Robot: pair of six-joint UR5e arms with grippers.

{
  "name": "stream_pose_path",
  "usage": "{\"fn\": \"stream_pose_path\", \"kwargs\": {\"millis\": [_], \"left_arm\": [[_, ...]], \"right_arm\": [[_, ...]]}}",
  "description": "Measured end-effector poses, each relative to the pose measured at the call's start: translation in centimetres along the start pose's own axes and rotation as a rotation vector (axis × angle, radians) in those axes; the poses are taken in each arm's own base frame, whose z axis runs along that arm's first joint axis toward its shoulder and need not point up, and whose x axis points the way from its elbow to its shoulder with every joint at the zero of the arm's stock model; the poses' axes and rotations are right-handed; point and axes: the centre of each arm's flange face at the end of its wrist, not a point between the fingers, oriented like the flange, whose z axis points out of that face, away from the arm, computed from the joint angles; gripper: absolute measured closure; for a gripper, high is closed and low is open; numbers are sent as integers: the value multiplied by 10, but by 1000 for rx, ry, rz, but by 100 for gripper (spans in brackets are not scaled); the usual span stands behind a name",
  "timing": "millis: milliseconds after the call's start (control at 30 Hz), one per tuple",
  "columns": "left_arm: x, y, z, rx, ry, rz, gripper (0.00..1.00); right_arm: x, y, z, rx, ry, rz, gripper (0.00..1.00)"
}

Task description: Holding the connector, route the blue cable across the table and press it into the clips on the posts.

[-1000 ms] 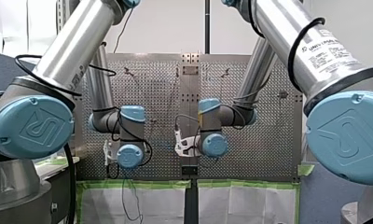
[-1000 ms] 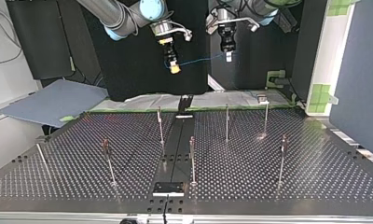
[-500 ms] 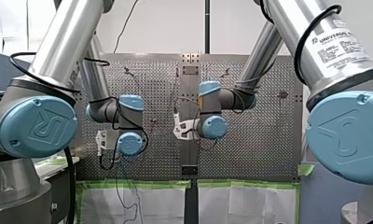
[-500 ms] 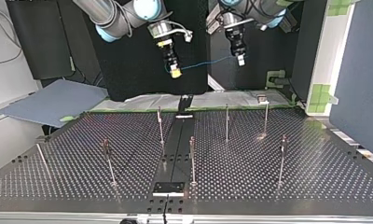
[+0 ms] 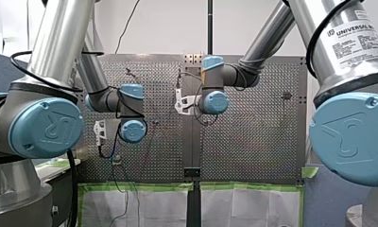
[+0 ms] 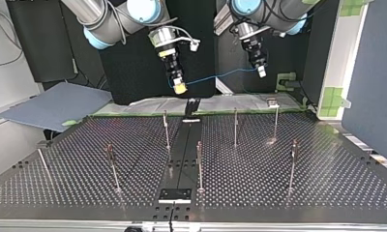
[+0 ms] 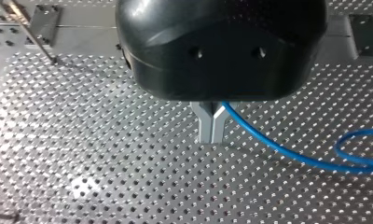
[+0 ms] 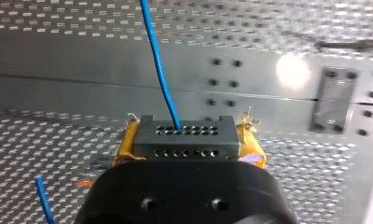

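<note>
Blue cable [image 6: 215, 76] hung in the air between two claws, above the worktop [image 6: 327, 164].
Thin posts [image 6: 235, 126] stood upright below. My right claw [image 6: 180, 87] pinched the black connector [image 8: 183, 137] between yellow pads [image 8: 124, 144]. My left claw [image 7: 211, 139] had its metal fingers pressed together, apparently on the cable.

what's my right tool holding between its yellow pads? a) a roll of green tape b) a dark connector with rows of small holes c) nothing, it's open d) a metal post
b: in the right wrist view the right tool is shut on the connector, with a yellow pad on each side and the blue cable leading out of it.
</note>
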Motion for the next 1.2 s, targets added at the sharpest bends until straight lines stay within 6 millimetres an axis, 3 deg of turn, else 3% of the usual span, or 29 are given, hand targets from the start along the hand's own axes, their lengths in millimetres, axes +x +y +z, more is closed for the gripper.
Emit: {"fn": "stream_pose_path", "kwargs": {"millis": [200,400,900,1200], "left_arm": [[-18,6,16,-1,-8,-34,100],[-39,15,32,-5,-19,-75,100],[-82,17,31,55,-28,-173,100],[-108,17,22,118,-26,-175,100]], "right_arm": [[41,-1,0,16,43,12,100],[69,-4,-4,38,89,28,100],[55,-13,9,75,75,35,100],[66,-16,19,80,102,52,100]]}}
